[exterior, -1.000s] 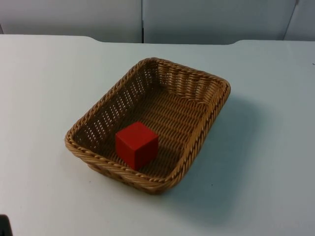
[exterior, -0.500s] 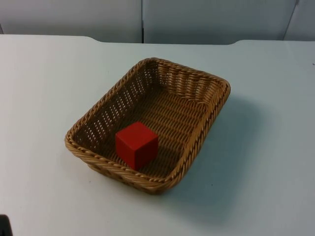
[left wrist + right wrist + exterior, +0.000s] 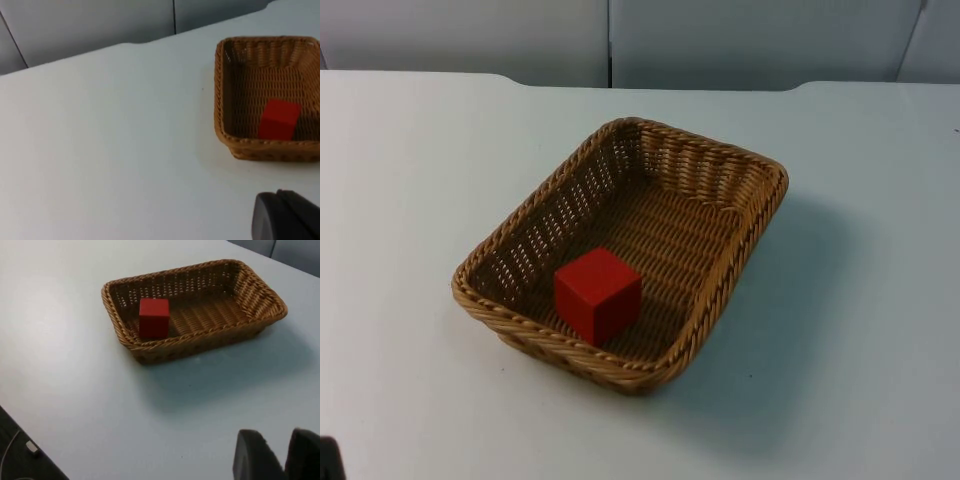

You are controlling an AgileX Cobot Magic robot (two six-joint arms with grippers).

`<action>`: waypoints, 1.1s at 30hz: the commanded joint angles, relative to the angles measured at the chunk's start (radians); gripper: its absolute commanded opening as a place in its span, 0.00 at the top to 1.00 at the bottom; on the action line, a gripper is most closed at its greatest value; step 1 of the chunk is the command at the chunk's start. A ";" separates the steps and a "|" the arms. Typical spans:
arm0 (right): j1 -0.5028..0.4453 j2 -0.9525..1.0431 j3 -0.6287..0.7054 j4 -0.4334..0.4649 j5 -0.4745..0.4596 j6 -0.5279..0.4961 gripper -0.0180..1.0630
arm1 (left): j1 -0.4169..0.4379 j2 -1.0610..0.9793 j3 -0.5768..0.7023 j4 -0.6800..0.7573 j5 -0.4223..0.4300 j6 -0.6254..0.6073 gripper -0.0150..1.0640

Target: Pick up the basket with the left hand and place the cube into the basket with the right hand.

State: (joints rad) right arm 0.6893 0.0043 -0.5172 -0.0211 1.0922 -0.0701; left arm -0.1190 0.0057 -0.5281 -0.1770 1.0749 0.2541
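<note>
Nothing has changed since the earlier top views: the red cube (image 3: 598, 294) sits in the wicker basket (image 3: 735, 172) exactly as before.

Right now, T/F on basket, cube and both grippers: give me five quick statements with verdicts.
1. The red cube lies inside the wicker basket. True.
2. The basket is held above the table. False: it rests on the table.
3. The left gripper grips the basket rim. False: it is off to the side, clear of the basket.
4. The cube sits near one end of the basket, not at its middle. True.
5. The right gripper holds the cube. False: it is away from the basket and holds nothing.
</note>
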 commanded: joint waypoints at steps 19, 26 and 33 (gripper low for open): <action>-0.158 -0.004 0.009 -0.038 -0.015 0.045 0.78 | -0.004 -0.006 0.012 0.007 0.015 -0.020 0.99; -0.586 -0.004 0.009 -0.038 -0.015 0.045 0.78 | -0.004 -0.006 0.012 0.007 0.015 -0.020 0.99; -0.779 -0.004 0.009 -0.038 -0.016 0.045 0.78 | -0.004 -0.006 0.012 0.007 0.015 -0.020 0.99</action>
